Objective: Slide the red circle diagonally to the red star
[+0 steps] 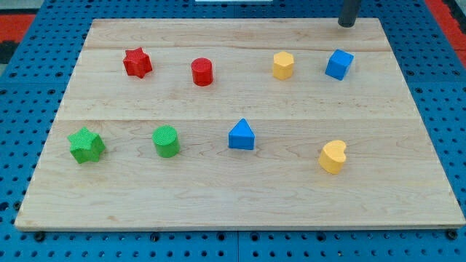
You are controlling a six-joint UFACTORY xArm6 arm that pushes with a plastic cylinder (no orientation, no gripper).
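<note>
My tip (pixel 346 25) hangs upright at the wooden desk's (pixel 240 196) top edge, behind the blue cube (pixel 338 64), well apart from the red circle (pixel 202 72) and red star (pixel 137 62); no jawed end effector shows.

I can read no writing, labels, brands, numbers or signs anywhere here: none on the pale wooden board (pixel 240 182), none on the small coloured plastic blocks, and none on the blue perforated surface (pixel 22 94) around it.
</note>
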